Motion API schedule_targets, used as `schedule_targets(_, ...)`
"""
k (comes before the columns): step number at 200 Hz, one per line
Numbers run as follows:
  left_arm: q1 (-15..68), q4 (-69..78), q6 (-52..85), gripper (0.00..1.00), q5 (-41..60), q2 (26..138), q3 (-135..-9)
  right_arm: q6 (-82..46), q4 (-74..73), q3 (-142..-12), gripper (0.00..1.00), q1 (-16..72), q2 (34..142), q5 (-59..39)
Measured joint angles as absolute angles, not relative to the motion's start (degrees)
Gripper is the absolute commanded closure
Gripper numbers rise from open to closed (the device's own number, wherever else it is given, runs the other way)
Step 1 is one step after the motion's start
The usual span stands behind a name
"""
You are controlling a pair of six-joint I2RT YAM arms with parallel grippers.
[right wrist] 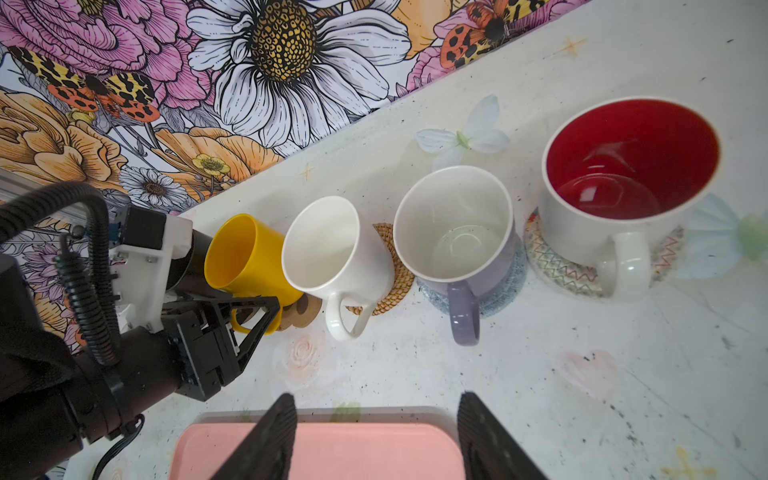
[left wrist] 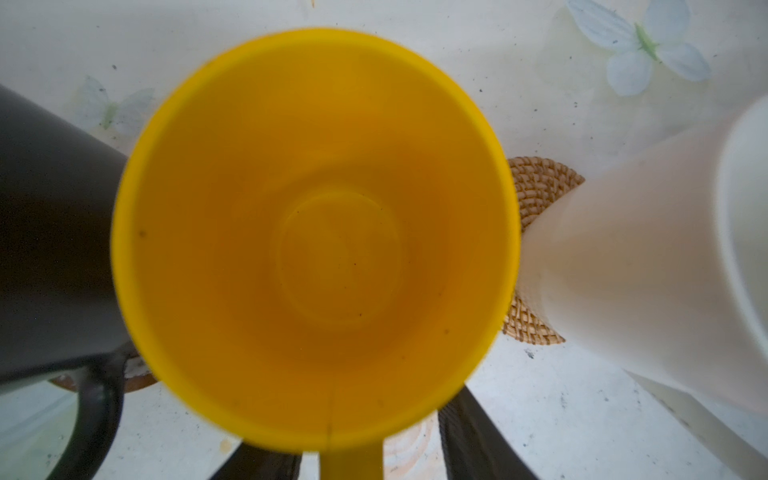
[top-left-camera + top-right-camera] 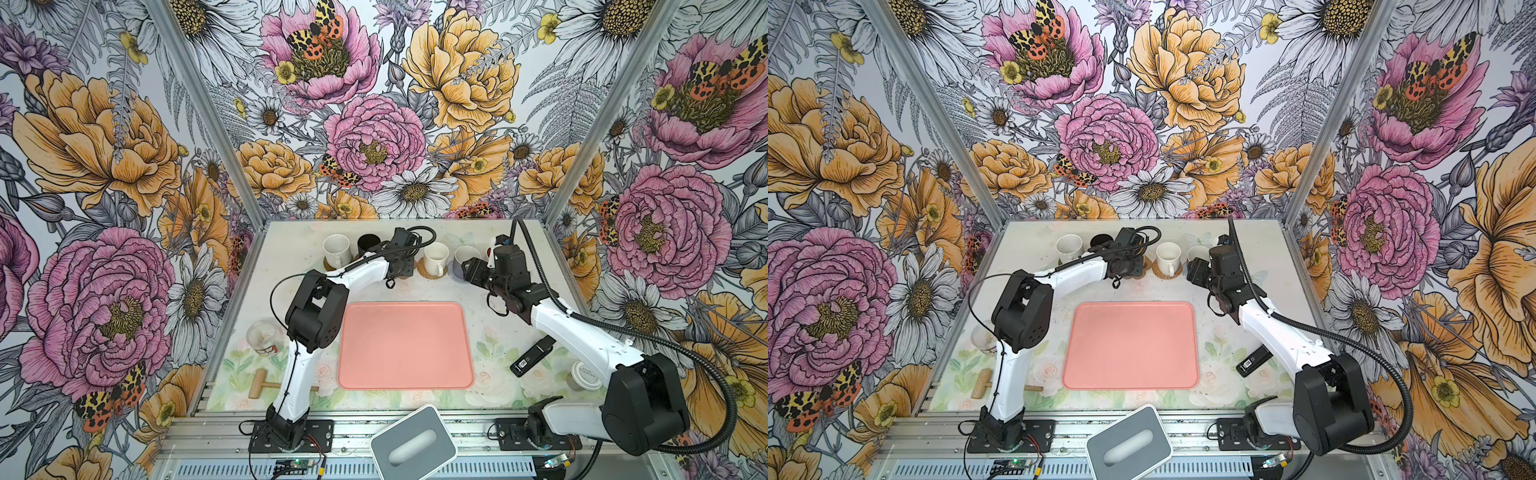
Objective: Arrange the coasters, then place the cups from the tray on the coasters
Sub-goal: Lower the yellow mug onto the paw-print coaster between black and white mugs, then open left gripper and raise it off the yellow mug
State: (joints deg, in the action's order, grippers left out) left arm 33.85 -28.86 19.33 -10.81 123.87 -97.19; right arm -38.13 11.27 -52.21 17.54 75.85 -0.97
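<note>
- The left fingers (image 2: 478, 440) stand apart, one on each side of the yellow cup's handle (image 2: 351, 465). A gap shows between finger and handle, so they are released and grip nothing.
- The yellow cup (image 2: 316, 232) sits upright right below these fingers. It rests on the brown paw-shaped coaster (image 1: 305, 309), whose edge peeks out by the handle.
- Just beside the fingers on one side is the black cup (image 2: 50, 232) on a brown round coaster (image 2: 137, 380). On the other side is a white cup (image 2: 623, 270) on the rattan coaster (image 2: 536, 187).
- Past the black cup, in a top view, another white cup (image 3: 336, 249) stands on a second brown disc (image 3: 330, 265).
- The right fingers (image 1: 270, 440) are spread wide with nothing between them, hovering over the far edge of the pink tray (image 1: 332, 449).
- Ahead of them on the tabletop (image 1: 540, 374) stands the lavender cup (image 1: 457, 224) on the grey-blue coaster (image 1: 507, 286).
- Next along is the red-lined cup (image 1: 623, 178) on the cream coaster (image 1: 557, 266).
</note>
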Motion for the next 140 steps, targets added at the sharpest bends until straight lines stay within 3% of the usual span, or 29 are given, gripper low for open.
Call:
schedule_targets(57, 33.89, -28.42, 19.29, 0.29, -10.83, 123.85, -97.17, -38.13, 11.25, -52.16, 0.36, 17.54, 75.81, -0.95)
schedule_targets(107, 34.17, -28.29, 18.9, 0.03, -10.9, 122.52, -95.81, -38.17, 11.25, -52.16, 0.26, 17.54, 75.79, -0.95)
schedule_targets(140, 34.7, -28.08, 18.98, 0.01, -11.03, 120.57, -94.85, -38.15, 11.22, -52.03, 0.22, 17.54, 75.75, -0.93)
